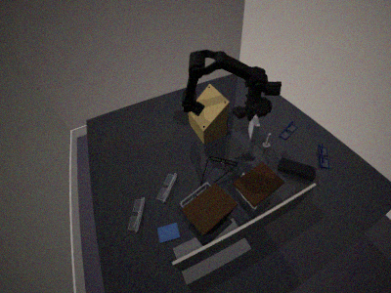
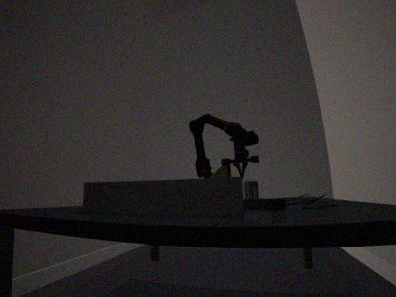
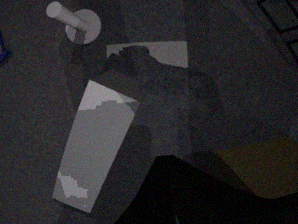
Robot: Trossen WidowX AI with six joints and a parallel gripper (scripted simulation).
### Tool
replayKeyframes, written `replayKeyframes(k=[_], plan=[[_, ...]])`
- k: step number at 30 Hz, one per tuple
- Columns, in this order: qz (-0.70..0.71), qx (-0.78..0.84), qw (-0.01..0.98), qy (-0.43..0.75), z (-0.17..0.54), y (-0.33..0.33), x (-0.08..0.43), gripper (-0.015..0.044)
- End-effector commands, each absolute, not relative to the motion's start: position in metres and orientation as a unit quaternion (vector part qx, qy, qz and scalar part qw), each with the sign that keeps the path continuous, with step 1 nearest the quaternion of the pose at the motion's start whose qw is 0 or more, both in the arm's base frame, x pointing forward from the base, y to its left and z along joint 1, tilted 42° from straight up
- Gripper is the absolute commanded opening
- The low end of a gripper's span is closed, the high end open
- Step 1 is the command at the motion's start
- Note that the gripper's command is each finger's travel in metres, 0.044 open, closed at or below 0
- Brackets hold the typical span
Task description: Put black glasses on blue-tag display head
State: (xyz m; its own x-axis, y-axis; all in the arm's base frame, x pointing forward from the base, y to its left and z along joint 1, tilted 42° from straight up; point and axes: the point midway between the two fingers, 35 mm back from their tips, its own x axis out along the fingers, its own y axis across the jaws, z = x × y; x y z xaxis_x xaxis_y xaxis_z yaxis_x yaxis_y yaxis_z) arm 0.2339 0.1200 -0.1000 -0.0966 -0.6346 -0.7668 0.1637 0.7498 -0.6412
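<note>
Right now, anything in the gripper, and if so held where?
Nothing held. The gripper is shut with its fingers together; the black glasses lie on the table, clear of it.

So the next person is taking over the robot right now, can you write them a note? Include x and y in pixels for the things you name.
End effector (image 1: 250,117) (image 2: 242,174) (image 3: 164,163): shut, holding nothing, above the table.
Black glasses (image 1: 226,161) (image 3: 270,19): on the table, not on a head.
Blue tag (image 1: 168,232): beside a brown-topped shape (image 1: 208,207), probably the left head.
Done: glasses not placed.
Left: grab glasses, seat them straight, let go, leave the other head alone.
</note>
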Motion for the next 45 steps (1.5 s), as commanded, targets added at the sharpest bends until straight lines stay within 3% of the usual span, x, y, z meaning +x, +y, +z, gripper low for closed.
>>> replayKeyframes(k=[1, 45], plan=[[-0.309, -0.184, 0.643, 0.676, -0.108, 0.112, 0.230, 0.0000], [-0.309, -0.184, 0.644, 0.676, -0.133, 0.102, 0.228, 0.0000]])
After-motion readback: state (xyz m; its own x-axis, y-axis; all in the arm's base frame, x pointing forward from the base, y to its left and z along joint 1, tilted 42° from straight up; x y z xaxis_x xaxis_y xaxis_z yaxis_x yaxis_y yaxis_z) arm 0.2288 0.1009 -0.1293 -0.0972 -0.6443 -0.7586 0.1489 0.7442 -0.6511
